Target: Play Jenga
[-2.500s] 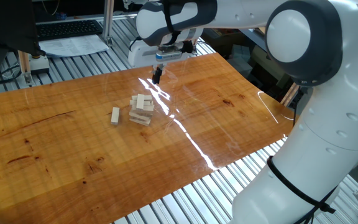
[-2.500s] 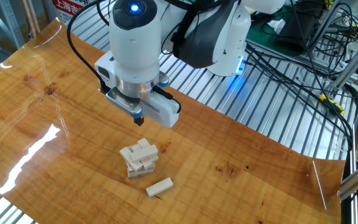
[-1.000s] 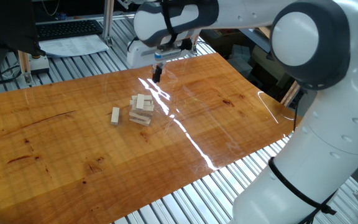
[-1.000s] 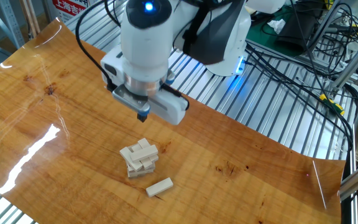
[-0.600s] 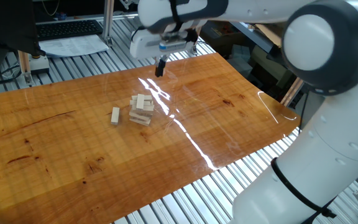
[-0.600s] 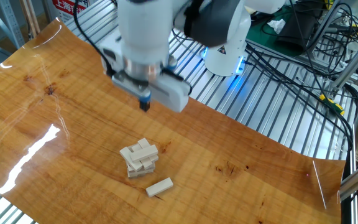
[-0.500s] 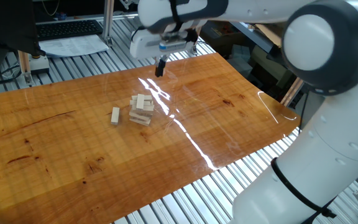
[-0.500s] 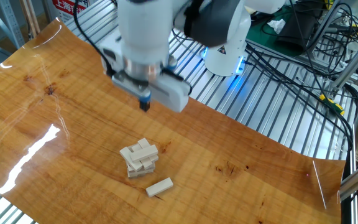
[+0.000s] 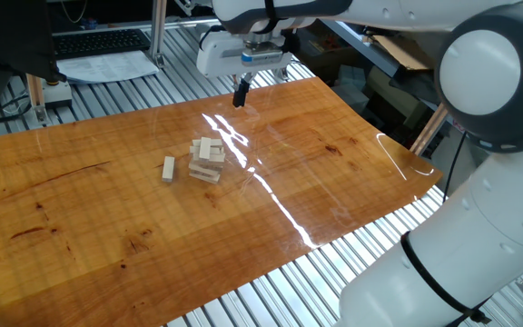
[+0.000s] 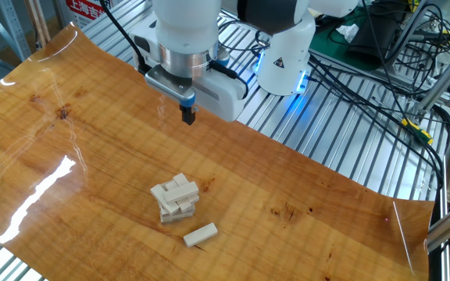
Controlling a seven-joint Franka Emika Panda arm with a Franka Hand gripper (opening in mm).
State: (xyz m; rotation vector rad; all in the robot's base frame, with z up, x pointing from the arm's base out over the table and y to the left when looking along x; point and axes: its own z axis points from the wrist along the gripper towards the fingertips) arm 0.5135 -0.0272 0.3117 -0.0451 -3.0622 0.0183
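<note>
A short Jenga tower [image 9: 207,159] of pale wooden blocks stands crosswise-stacked on the wooden table; it also shows in the other fixed view [image 10: 175,198]. One loose block [image 9: 168,168] lies flat beside the tower, apart from it, and shows in the other fixed view [image 10: 200,233] too. My gripper [image 9: 240,96] hangs well above the table beyond the tower, fingers together and holding nothing; in the other fixed view [image 10: 187,118] it is high above and behind the tower.
The wooden tabletop [image 9: 107,209] lies on a slatted metal frame. A keyboard and papers [image 9: 98,44] sit behind the table. Cables [image 10: 381,86] and the robot base [image 10: 283,66] lie past the far edge. A bright glare streak [image 9: 271,195] crosses the wood.
My gripper has risen and moved away from the tower, toward the table's far edge. The tower and the loose block have not moved.
</note>
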